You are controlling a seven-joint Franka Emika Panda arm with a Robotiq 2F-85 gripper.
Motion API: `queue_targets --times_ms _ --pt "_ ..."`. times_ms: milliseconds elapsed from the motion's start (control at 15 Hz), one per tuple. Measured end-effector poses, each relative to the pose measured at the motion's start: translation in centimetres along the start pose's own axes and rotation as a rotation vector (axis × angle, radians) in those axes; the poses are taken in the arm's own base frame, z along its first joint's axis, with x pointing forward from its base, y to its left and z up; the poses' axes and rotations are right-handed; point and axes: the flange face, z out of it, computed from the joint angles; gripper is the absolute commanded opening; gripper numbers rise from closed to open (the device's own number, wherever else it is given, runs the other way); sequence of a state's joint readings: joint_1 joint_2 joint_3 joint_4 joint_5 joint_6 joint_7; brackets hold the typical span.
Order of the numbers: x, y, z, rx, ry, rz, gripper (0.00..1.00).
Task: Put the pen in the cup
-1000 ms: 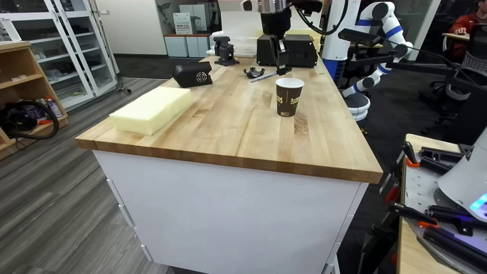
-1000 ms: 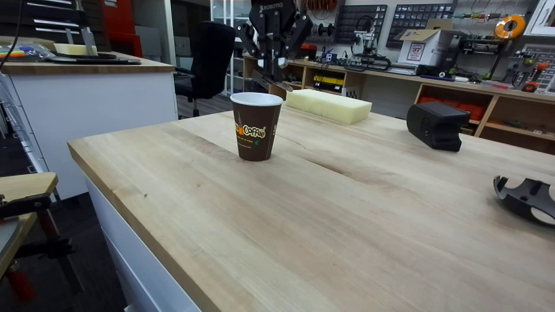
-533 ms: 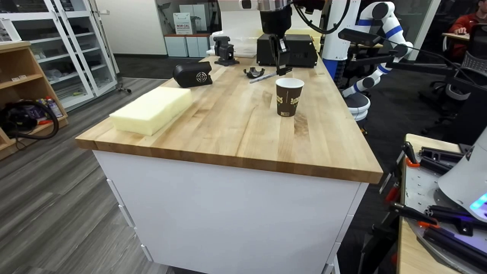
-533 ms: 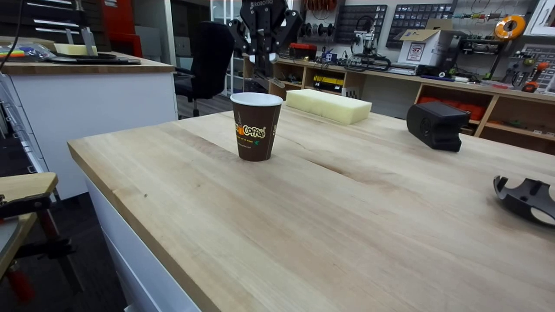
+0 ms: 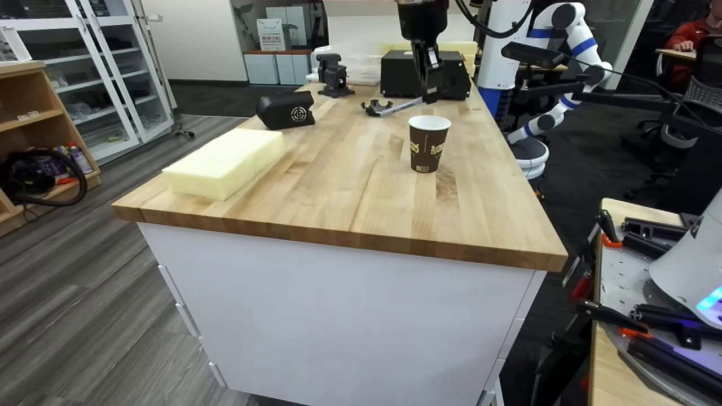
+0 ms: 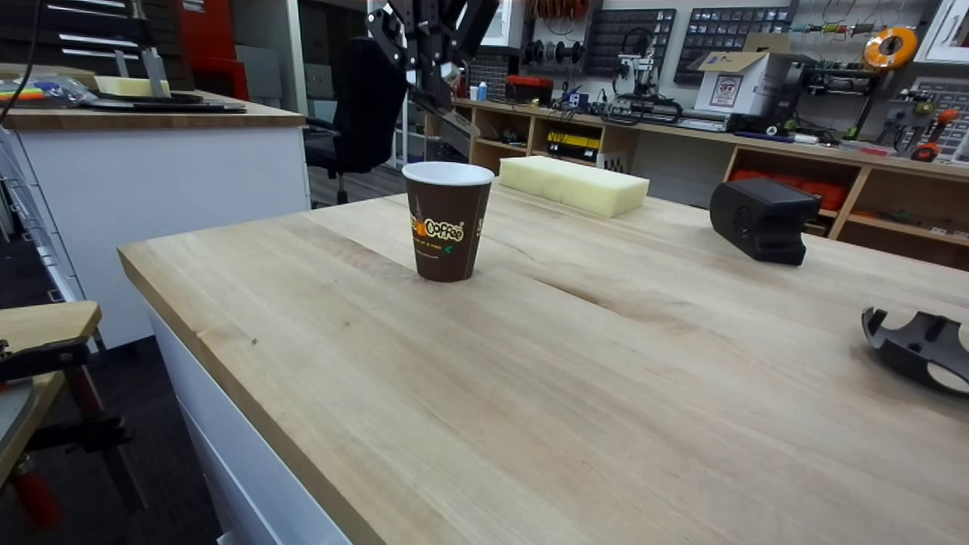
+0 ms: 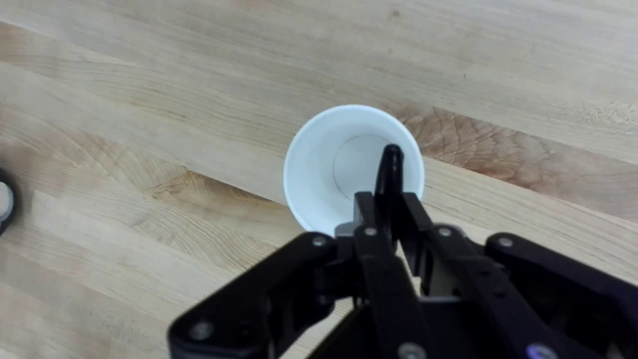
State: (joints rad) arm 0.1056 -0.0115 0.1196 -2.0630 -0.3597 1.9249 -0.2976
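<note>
The dark brown cup with a white rim stands upright on the wooden table; it also shows in an exterior view and from above in the wrist view. My gripper is shut on the thin pen, whose dark end sticks out past the fingertips and overlaps the cup's mouth in the wrist view. In both exterior views the gripper is higher than the cup's rim, and the pen slants out from the fingertips, apart from the cup. The pen's held part is hidden between the fingers.
On the table lie a pale yellow foam block, a black rounded device and a black curved piece. A vise and a black box stand farther back. A dark object shows at the wrist view's left edge.
My gripper has moved, with the pen, rightward in an exterior view and leftward and up in an exterior view. It tilts differently now. The cup has not moved.
</note>
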Motion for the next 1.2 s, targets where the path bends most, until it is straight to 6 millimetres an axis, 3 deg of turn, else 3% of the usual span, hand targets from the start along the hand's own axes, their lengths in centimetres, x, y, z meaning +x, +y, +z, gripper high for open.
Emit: queue_targets --times_ms 467,1200 --pt "-3.2 -0.3 0.8 -0.017 -0.117 0.072 0.04" --pt "-4.5 0.0 1.5 -0.028 -0.212 0.086 0.04"
